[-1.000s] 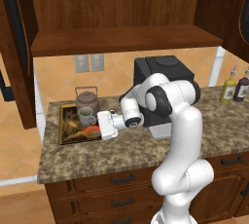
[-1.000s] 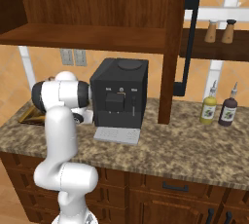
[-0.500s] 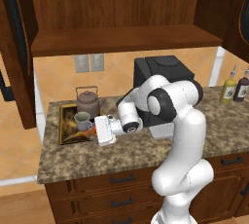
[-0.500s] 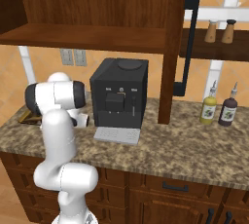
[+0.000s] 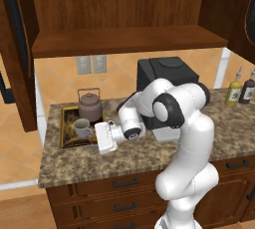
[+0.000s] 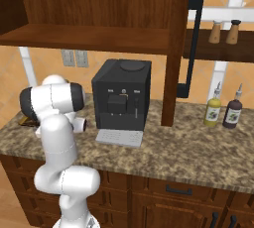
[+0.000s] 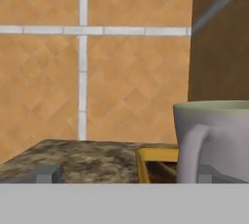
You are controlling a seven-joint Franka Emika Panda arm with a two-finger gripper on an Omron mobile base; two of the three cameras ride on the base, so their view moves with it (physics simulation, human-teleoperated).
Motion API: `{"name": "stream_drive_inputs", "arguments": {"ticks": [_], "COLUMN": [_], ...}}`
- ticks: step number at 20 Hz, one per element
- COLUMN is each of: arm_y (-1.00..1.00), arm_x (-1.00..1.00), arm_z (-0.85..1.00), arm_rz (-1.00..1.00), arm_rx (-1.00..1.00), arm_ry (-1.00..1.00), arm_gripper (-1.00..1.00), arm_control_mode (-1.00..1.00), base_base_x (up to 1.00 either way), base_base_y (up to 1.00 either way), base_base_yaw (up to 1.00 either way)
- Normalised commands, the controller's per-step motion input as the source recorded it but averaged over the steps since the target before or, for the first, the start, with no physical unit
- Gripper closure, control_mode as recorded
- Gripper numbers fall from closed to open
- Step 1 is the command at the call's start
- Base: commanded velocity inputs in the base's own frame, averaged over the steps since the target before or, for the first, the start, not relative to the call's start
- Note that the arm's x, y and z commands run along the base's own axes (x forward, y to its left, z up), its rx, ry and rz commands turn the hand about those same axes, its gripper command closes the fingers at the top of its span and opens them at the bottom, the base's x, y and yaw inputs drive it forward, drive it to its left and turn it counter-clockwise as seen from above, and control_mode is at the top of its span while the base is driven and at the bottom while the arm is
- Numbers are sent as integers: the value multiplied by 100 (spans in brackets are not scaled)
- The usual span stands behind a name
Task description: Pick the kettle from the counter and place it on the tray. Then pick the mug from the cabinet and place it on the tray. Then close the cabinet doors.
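Mug [image 5: 82,128] and kettle [image 5: 90,105] both stand on the tray [image 5: 67,138] at the left end of the counter [image 5: 149,156], the mug in front, while the gripper [image 5: 99,138], just right of the mug, has its jaws spread wide, holding nothing.

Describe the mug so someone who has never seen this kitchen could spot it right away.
Find the granite counter with the big black coffee machine; at the counter's left end lies a gold-rimmed tray. On that tray stand two things: the kettle at the back and the mug in front of it. The mug is the smaller one, grey-green with a pale inside, open-topped, with a side handle.
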Motion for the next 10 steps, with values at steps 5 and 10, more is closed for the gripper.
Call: {"name": "stream_drive_inputs", "arguments": {"ticks": [5,10], "arm_y": [-11,-7], "arm_x": [0,0], "arm_z": [-10,-21], "arm_rz": [-28,-35], "arm_rx": [0,0], "arm_ry": [10,7], "arm_gripper": [-100,-100], "arm_control_mode": [-100,-100], "base_base_x": [0,0], "base_base_y": [0,0], "base_base_yaw": [0,0]}}
